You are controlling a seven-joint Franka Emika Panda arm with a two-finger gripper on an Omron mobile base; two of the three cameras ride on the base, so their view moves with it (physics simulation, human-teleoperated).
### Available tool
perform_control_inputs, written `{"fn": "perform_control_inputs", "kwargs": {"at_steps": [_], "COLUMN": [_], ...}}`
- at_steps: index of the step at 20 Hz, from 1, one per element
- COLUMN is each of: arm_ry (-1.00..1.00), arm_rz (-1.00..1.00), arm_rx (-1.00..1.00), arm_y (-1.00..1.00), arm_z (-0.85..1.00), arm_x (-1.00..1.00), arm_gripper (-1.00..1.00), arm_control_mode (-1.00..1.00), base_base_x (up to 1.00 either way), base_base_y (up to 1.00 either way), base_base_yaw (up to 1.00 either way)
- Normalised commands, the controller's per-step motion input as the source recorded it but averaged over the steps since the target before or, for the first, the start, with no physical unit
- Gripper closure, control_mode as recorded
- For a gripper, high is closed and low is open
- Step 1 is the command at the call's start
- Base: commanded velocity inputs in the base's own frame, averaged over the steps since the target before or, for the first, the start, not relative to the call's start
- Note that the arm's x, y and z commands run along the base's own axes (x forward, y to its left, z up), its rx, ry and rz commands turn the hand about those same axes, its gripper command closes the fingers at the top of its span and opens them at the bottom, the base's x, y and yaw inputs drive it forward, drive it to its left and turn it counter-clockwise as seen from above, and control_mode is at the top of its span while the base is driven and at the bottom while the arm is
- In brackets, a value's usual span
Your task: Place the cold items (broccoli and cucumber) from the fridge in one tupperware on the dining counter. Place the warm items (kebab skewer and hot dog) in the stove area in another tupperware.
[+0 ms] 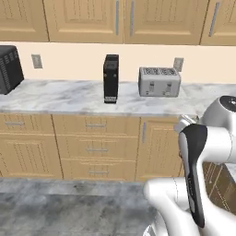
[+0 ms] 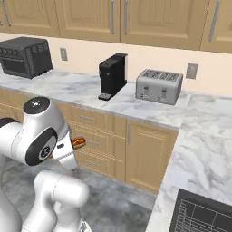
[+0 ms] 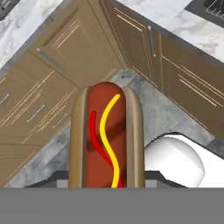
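Hot dog (image 3: 107,135) clamped lengthwise in pincer (image 3: 107,181), above cabinets & floor.

Marble counter (image 1: 69,99) carries coffee machine (image 1: 110,78), toaster (image 1: 159,81), probably toaster oven (image 2: 25,56).

Marble counter (image 1: 69,97), wooden cabinets (image 1: 92,147)

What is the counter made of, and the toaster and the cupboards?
The counter looks like polished marble: white with grey veins. The toaster looks like brushed metal: flat silver-grey, with dark slots. The cupboards look like light wood, judging by their tan panels, though this is a rendered picture.
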Motion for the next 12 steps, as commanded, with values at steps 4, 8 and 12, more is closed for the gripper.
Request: {"fn": "perform_control_inputs", "kwargs": {"at_steps": [4, 8, 12], "arm_ry": [0.00, 0.00, 0.00], "arm_rz": [0.00, 0.00, 0.00], "arm_rx": [0.00, 0.00, 0.00], "arm_y": [0.00, 0.00, 0.00], "arm_z": [0.00, 0.00, 0.00], "arm_x": [0.00, 0.00, 0.00], "arm_gripper": [1.00, 1.00, 1.00], "arm_control_mode": [1.00, 1.00, 1.00], "base_base_x": [-1.00, -1.00, -1.00], "base_base_y": [0.00, 0.00, 0.00], "base_base_yaw": [-0.32, -0.30, -0.29]}}
